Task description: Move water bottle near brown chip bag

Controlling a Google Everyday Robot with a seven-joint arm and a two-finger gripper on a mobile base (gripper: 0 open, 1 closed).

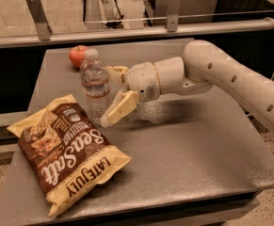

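Note:
The water bottle [95, 86] stands upright on the grey table [188, 149], clear and ribbed, with a white cap and a pale label band. Its base is right by the top right edge of the brown chip bag [68, 152], which lies flat at the front left with "Sea Salt" and "LATE JULY" lettering. My gripper [109, 96] is just right of the bottle and is open. One tan finger [118, 109] angles down in front and to the bottle's right. The other finger [116, 71] shows behind the bottle. The white arm reaches in from the right.
A red apple [78, 55] sits at the back left of the table, behind the bottle. A metal rail [127, 32] with posts runs along the far edge. The table's left and front edges drop to the floor.

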